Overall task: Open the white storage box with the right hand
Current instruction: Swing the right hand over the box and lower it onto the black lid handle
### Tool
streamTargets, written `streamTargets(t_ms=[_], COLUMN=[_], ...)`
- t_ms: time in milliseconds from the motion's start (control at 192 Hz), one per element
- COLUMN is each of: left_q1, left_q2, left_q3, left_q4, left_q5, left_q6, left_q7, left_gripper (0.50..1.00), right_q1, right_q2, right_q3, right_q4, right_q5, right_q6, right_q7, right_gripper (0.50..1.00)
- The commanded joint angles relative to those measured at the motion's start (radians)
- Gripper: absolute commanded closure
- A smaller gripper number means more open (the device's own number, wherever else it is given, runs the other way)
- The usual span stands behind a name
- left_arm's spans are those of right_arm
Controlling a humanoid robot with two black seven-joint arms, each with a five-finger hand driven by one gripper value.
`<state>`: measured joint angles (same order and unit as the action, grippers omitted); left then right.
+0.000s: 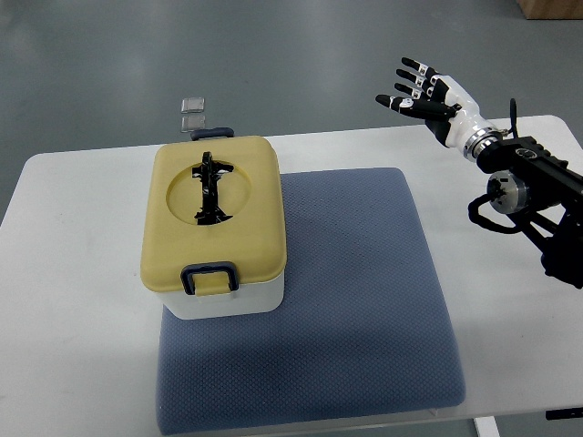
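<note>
A white plastic storage box with rounded corners sits on the left part of a blue-grey fabric mat, which has a fine dotted weave and soft, rounded edges. The mat lies on a smooth white table with rounded corners. The box is closed by a matte mustard-yellow lid with a shallow round recess in its top. A black carry handle lies flat across that recess. A dark blue latch clips over the lid's near edge, and a second dark blue latch shows at the far edge.

Well to the right of the box, past its far corner, the right hand hangs in the air near the table's far edge, touching nothing. It has a glossy white palm shell and black-and-white jointed fingers, which are spread apart and hold nothing. Its black metal arm comes in from the right.

Beyond the box, on the grey floor, lie two small square, pale, clear-looking pieces.
</note>
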<state>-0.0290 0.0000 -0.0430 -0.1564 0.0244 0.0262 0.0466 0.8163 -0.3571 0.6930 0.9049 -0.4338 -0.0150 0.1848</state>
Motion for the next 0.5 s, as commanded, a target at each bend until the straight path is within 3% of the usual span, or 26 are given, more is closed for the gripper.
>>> streamTargets(t_ms=[0,495], left_q1=[0.000,0.000], left_q2=[0.000,0.000], left_q3=[0.000,0.000], left_q4=[0.000,0.000], left_q5=[0.000,0.000], left_q6=[0.001,0.000], left_q7=[0.001,0.001], left_gripper=[0.500,0.500], right_q1=[0.049,0.149], right_q2=[-0.037,-0.040], right_q3=[-0.081,-0.162], right_q4=[0.000,0.002], right_q5=[-0.019,-0.198], right_q6=[0.044,0.061], right_q7=[0.039,0.064], right_gripper=[0.572,0.572])
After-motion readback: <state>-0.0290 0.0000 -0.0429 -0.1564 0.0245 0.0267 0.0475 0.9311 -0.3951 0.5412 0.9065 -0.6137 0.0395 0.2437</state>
